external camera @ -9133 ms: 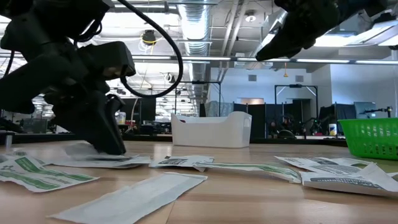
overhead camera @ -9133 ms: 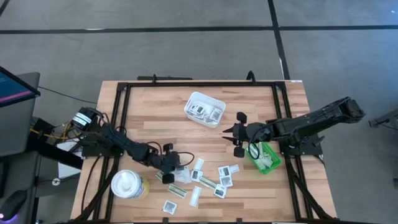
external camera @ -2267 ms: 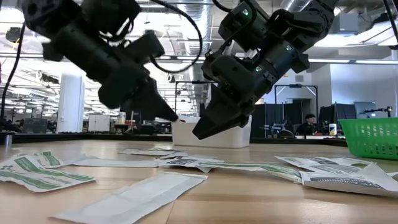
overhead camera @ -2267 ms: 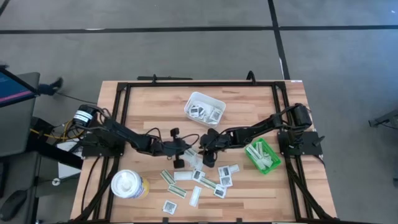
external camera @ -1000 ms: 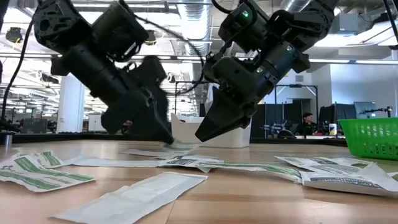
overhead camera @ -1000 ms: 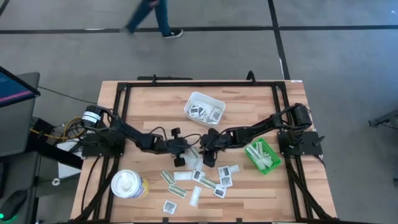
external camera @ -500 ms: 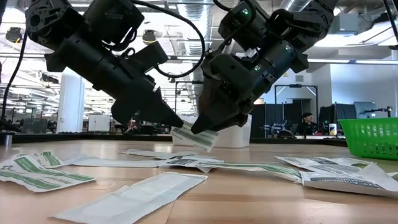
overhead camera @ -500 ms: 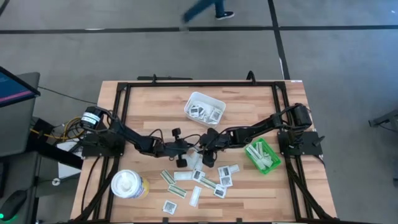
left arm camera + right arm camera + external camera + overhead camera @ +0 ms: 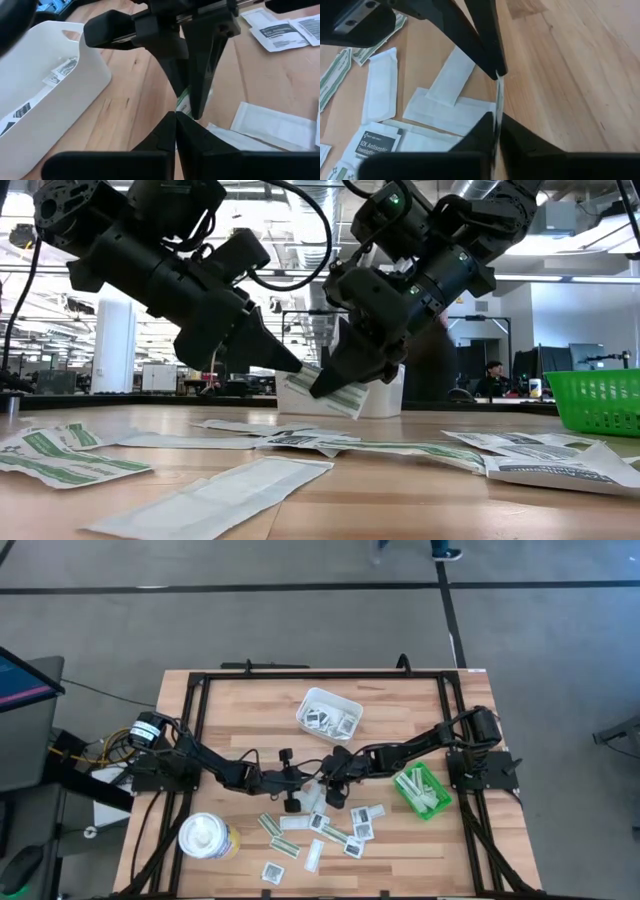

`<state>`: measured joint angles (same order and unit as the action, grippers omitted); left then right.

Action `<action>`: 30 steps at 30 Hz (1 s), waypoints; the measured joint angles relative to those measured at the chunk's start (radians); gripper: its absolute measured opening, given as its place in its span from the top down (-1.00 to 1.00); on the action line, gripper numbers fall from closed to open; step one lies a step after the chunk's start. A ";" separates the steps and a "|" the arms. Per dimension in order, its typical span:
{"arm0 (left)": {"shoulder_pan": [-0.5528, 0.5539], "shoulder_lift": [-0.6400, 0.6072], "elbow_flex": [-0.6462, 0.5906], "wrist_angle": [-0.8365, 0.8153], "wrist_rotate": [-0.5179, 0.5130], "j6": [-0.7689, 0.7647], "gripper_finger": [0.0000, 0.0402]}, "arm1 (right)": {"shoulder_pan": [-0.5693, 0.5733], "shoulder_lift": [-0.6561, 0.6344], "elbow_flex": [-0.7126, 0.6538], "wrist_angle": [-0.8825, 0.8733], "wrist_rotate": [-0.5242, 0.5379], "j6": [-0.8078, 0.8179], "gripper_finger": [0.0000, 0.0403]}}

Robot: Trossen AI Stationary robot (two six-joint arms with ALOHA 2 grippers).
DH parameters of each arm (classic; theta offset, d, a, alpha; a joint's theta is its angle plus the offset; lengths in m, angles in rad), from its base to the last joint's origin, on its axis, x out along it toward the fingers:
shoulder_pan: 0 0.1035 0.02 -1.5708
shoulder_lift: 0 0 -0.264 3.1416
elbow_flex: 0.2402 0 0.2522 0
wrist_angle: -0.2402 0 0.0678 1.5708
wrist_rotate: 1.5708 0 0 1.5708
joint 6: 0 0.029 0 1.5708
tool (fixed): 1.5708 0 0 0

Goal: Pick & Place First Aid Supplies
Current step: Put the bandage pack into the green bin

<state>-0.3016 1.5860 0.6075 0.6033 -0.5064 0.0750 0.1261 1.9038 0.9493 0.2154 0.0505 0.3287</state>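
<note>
One narrow white-and-olive strip [image 9: 338,394] hangs tilted above the bench, pinched at mid-bench. Below and nearer, the other first aid packets [image 9: 322,827] lie flat and scattered: square white ones with dark print, olive strips, some overlapping. More sit inside the far white tray.

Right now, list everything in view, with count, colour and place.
table: one, light wood, under everything.
tray: one, white, far middle, packets inside.
bin: one, green, right side, packets inside.
round container: one, white, near left corner.
loose packets: about a dozen, white or white-and-olive, near middle.
held packet: one, white-and-olive, above the table's middle.
person: one, floor beyond table, only legs showing.
left fingers: black, shut on held packet.
right fingers: black, shut on held packet.
</note>
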 joint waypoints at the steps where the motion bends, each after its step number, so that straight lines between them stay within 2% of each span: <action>1: 0.000 0.000 0.000 0.000 0.000 0.000 0.95 | 0.000 0.000 0.000 -0.001 0.000 -0.010 0.96; 7: 0.000 0.000 0.000 0.000 0.000 0.000 0.87 | 0.002 0.000 0.000 -0.018 -0.001 -0.022 0.99; 13: 0.006 0.000 0.000 0.000 -0.001 -0.002 0.75 | 0.002 -0.017 0.000 -0.114 0.000 -0.024 0.99; 18: 0.014 0.000 0.000 -0.004 -0.002 -0.010 0.62 | -0.003 -0.127 0.001 -0.255 0.010 -0.024 0.99; 21: 0.013 0.000 0.000 -0.005 -0.002 -0.012 0.59 | 0.008 -0.235 0.001 -0.377 0.082 -0.005 0.99; 25: 0.013 0.000 0.000 -0.006 -0.002 -0.012 0.60 | 0.049 -0.387 0.001 -0.613 0.241 0.081 0.99; 30: 0.012 0.000 0.000 -0.013 -0.002 -0.050 0.61 | 0.135 -0.536 -0.014 -0.939 0.329 0.373 1.00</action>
<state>-0.2897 1.5860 0.6079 0.5900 -0.5079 0.0253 0.2607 1.3680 0.9357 -0.7238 0.3796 0.7018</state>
